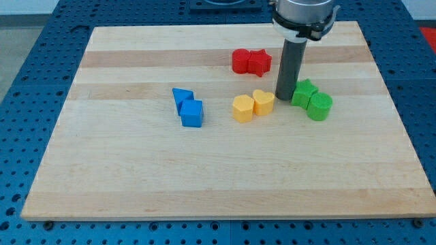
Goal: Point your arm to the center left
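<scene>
My tip rests on the wooden board right of centre, between the yellow heart block on its left and the green star block on its right. A yellow hexagon block touches the yellow heart. A green cylinder sits against the green star. Two red blocks, a rounded one and a star, lie together above and left of the tip. A blue triangle block and a blue cube sit together left of centre.
The board lies on a blue perforated table. The arm's grey body enters from the view's top above the rod.
</scene>
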